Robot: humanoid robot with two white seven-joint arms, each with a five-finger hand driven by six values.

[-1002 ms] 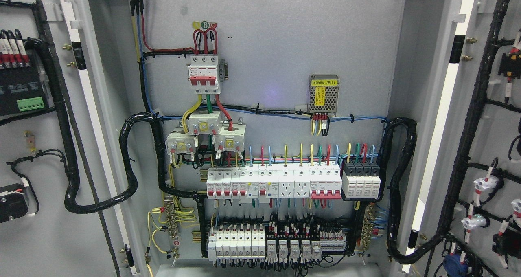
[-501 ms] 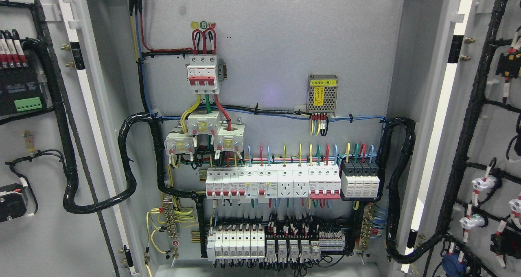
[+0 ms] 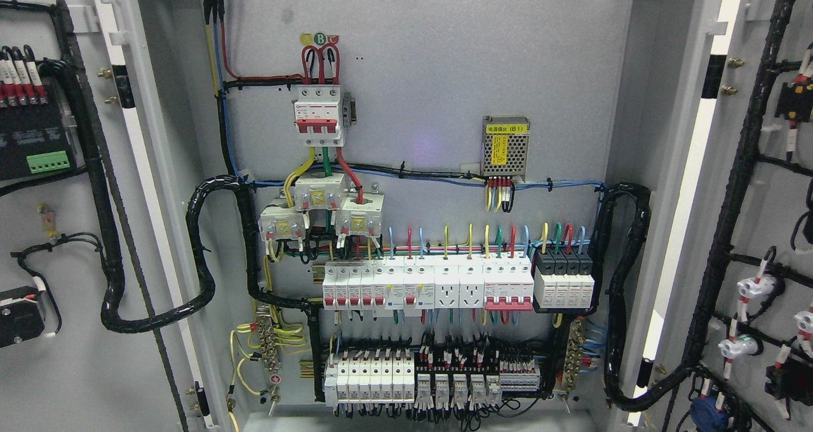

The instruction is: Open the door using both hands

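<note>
- Robot hands nowhere within the head view, so grip state impossible to tell.
- Left door (image 3: 57,368) swung wide open at the frame's left edge, black cable loom along its inner face.
- Right door (image 3: 772,229) likewise open at the right edge, wiring and small fittings on it, possibly indicator lamps.
- Cabinet backplate (image 3: 432,70) exposed at centre; red-toggled main breaker (image 3: 319,115) upper left of centre, breaker row (image 3: 427,284) below.

grey back panel (image 3: 432,70), even light
</note>
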